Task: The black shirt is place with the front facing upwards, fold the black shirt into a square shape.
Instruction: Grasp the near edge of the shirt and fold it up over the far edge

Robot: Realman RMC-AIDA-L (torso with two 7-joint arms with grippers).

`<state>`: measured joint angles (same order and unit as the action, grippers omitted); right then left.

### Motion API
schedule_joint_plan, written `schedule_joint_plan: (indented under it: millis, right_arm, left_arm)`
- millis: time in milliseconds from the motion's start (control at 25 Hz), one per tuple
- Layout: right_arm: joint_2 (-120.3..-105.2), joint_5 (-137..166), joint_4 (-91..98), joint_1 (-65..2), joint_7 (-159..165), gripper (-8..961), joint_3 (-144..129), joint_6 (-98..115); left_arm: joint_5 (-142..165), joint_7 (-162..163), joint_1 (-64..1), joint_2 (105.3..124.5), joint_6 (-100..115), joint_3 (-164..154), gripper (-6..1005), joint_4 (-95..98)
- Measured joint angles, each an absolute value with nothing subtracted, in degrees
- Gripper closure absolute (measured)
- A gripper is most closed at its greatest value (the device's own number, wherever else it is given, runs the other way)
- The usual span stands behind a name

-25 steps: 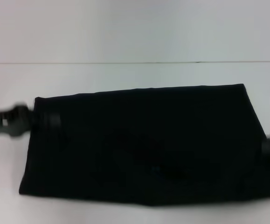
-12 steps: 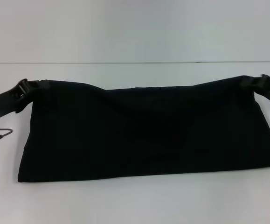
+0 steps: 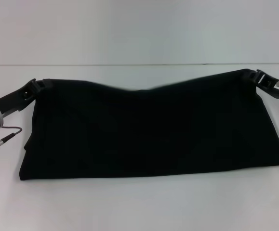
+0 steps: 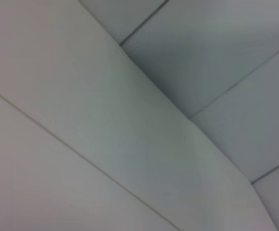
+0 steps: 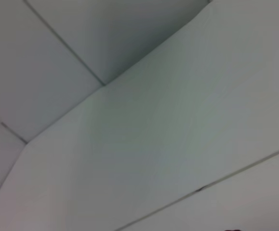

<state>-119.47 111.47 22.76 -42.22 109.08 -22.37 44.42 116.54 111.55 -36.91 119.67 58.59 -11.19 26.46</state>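
Note:
The black shirt (image 3: 149,130) hangs as a wide folded band across the white table in the head view, its near edge resting on the table and its far edge lifted and sagging in the middle. My left gripper (image 3: 37,85) is shut on the shirt's far left corner. My right gripper (image 3: 255,76) is shut on the far right corner. No lettering shows on the cloth. Both wrist views show only pale wall and ceiling panels.
The white table (image 3: 139,207) runs in front of the shirt and behind it to a far edge (image 3: 129,64). A cable with a connector (image 3: 2,139) hangs from the left arm near the shirt's left side.
Both grippers have carried the shirt's corners down and toward the far side. The cloth still hangs between them.

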Motion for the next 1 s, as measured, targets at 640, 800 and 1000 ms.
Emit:
schedule_joint_plan:
  millis: [640,800,1000]
  right_arm:
    - [-120.01,105.5,18.4,-43.7,100.9,898,-22.9,35.5]
    - [-120.03,101.1,17.3,-43.7,94.9,898,-22.9,35.4]
    - [-120.12,95.9,15.3,-44.2,84.8,883,-22.9,36.7]
  left_arm:
    - [114.4,106.4,-39.2,122.61,49.7,-11.5,875,26.3]
    - [114.0,105.5,-39.9,123.3,48.0,-11.4,865,26.2]
    - [108.1,98.6,-40.4,123.97,46.7,-11.5,851,23.6]
